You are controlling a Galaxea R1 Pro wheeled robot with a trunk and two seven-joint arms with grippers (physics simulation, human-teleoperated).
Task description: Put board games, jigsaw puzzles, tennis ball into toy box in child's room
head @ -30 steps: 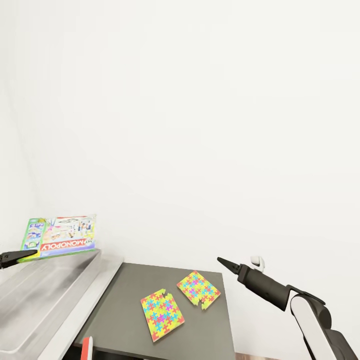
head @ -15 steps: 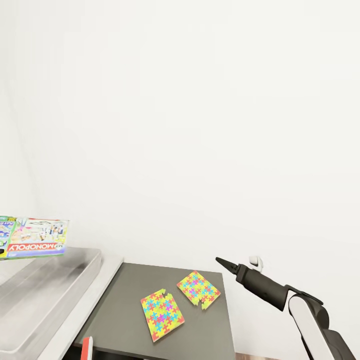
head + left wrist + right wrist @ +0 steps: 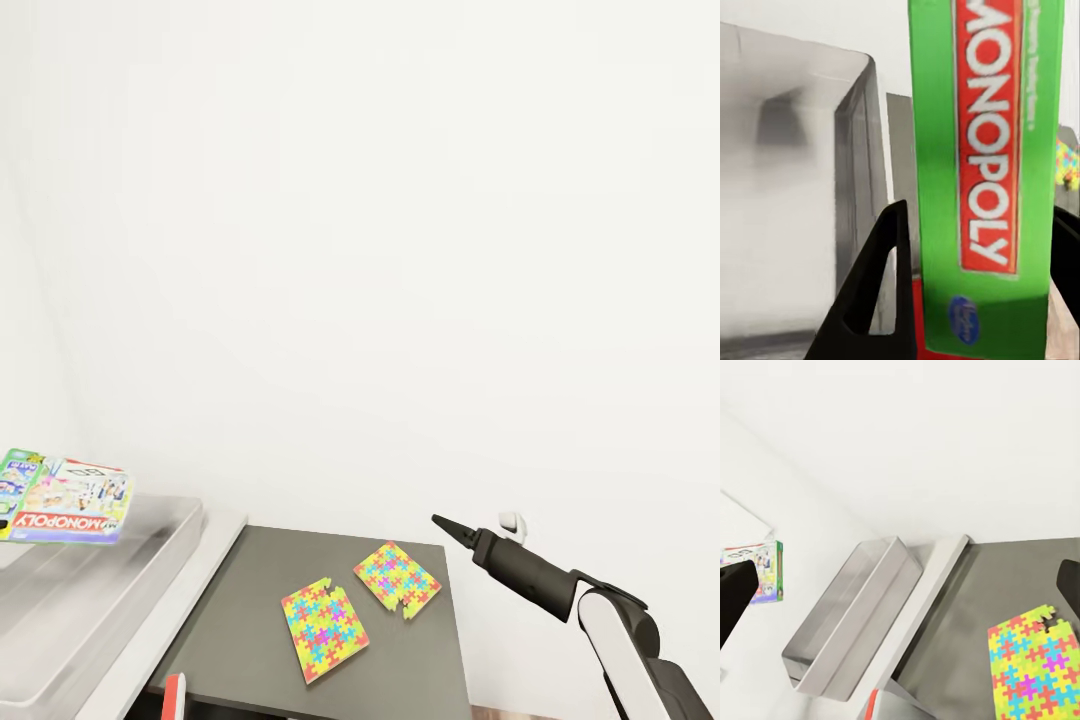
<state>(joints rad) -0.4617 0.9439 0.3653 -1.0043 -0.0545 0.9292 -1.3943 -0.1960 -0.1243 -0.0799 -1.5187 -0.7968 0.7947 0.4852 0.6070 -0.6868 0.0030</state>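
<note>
Hovering above the grey bin (image 3: 90,590), the Monopoly box (image 3: 65,497) sits clamped in the left jaws; two puzzles (image 3: 325,632) lie on the dark surface (image 3: 250,610); right jaws (image 3: 440,521) wide apart.

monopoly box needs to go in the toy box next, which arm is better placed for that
Left. Its gripper is shut on the Monopoly box, held above the toy box. The right gripper is empty, off past the jigsaw puzzles.

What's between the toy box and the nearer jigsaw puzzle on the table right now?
Nothing sits there. In the head view, between the toy box and the nearer jigsaw puzzle lie only the pale desk edge and bare dark grey top.
</note>
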